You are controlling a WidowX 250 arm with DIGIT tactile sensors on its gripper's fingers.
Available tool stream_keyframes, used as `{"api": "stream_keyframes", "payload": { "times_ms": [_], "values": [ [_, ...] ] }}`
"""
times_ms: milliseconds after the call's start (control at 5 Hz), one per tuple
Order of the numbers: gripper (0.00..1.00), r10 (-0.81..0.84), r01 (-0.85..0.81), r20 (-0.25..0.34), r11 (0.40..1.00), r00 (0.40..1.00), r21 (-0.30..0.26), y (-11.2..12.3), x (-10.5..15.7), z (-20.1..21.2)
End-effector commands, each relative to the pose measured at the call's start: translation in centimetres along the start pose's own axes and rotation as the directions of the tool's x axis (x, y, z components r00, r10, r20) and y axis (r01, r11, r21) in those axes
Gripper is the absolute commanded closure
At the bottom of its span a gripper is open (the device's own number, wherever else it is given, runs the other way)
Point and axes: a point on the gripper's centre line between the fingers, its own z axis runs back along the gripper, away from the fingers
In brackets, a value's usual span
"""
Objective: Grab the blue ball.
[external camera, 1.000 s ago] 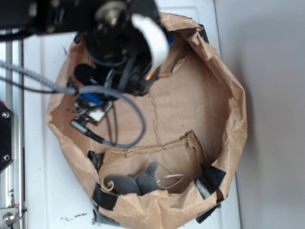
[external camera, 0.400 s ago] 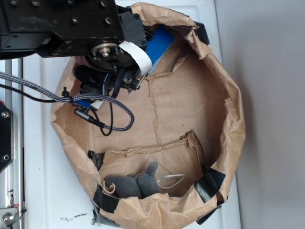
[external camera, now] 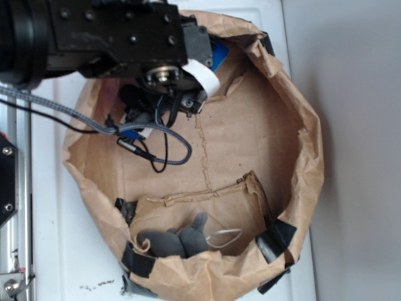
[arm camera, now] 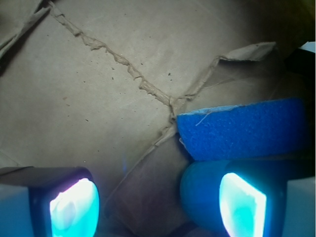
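While half hidden, blue ball [arm camera: 200, 190], rounded, matte, beside tool [arm camera: 158, 202].

Blue sponge [arm camera: 242, 129], grey plush [external camera: 178, 241] in paper bag [external camera: 307, 157].

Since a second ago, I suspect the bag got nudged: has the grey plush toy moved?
No. The grey plush toy lies in the same fold of the paper bag, beside the same black tape.
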Motion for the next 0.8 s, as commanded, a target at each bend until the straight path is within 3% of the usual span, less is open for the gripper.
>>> {"api": "stream_keyframes", "payload": {
  "times_ms": [0, 200, 400, 600],
  "values": [
    [0.0, 0.039, -0.039, 0.001, 0.997, 0.999, 0.064, 3.3, -0.2, -0.8],
    [0.0, 0.001, 0.0, -0.021, 1.0, 1.0, 0.023, 3.0, -0.9, -1.0],
    [0.0, -0.027, 0.029, -0.057, 0.999, 0.998, 0.023, 2.4, -1.2, -1.7],
    [1.0, -0.015, 0.017, -0.056, 0.999, 0.998, 0.04, 2.1, -0.8, -2.6]
  ]
}}
